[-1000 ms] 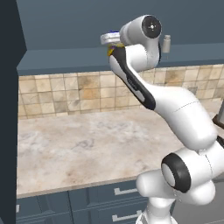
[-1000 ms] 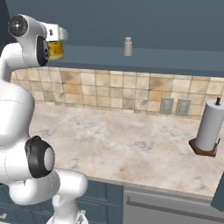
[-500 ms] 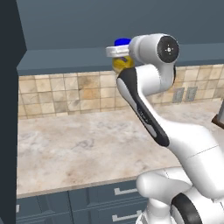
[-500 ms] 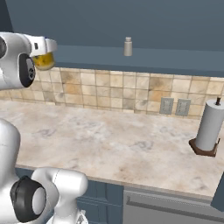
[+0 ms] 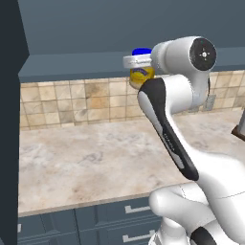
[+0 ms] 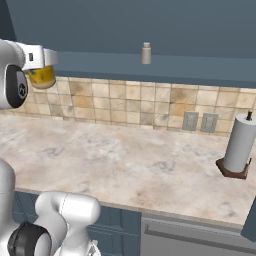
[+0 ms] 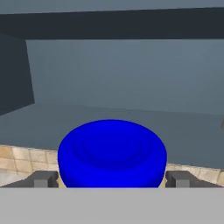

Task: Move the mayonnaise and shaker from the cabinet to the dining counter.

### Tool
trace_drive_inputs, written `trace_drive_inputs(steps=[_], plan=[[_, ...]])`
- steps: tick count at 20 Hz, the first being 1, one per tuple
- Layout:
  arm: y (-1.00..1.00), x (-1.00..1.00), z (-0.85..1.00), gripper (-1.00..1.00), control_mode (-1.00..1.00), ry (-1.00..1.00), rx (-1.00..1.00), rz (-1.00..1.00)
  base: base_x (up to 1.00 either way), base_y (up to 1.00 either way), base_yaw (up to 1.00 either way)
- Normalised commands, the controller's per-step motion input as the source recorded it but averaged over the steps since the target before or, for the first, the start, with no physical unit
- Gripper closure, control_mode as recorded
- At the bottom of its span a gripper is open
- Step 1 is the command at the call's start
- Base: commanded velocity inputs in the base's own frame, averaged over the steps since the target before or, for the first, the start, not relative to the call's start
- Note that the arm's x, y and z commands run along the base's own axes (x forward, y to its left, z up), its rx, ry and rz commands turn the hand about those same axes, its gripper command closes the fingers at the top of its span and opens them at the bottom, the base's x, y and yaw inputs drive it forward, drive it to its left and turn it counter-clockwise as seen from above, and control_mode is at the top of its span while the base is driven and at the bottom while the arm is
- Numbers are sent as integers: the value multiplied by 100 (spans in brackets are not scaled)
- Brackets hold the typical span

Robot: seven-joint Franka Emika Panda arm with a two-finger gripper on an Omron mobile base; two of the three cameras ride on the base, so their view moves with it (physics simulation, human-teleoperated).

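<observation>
Landmark: I am placing everything against the cabinet (image 6: 150, 20), the dark blue-grey unit above the tan tiles.
Mayonnaise: I am seeing the mayonnaise (image 5: 141, 72) just in front of the cabinet's lower front edge, off the shelf and hanging above the marble-look counter (image 5: 91, 162).
Gripper: I am watching the gripper (image 5: 139, 62) straddling the jar just under its blue lid; in the hand view the two fingertips (image 7: 43, 179) are sitting against either side of the jar (image 7: 112, 153).
Jaws: they are standing wide and closed on the mayonnaise, with nothing under the jar, so I am judging it carried.
Shaker: the shaker (image 6: 146, 53) is standing upright on the cabinet's shelf edge, well apart from the jar, toward the paper towel roll (image 6: 239, 150) side.
Handling: I am judging the jar rigid, smooth and fairly heavy for its size, possibly breakable; a hold on the body below the lid looks safer than on the rounded lid, which could slip.
Shaker handling: I am expecting it to be light and easily toppled, best pinched around its middle.
Progress: I am reckoning the first carry is under way; the shaker is untouched.
</observation>
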Motion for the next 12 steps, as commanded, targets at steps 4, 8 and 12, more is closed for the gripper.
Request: trace_drive_inputs(steps=[4, 8, 12], plan=[[-46, -22, -1, 100, -100, 4, 0, 0, 0, 0, 0], [-45, -19, -6, 100, -100, 0, 0, 0, 0, 0, 0], [-33, -18, -23, 100, -100, 0, 0, 0, 0, 0, 0]])
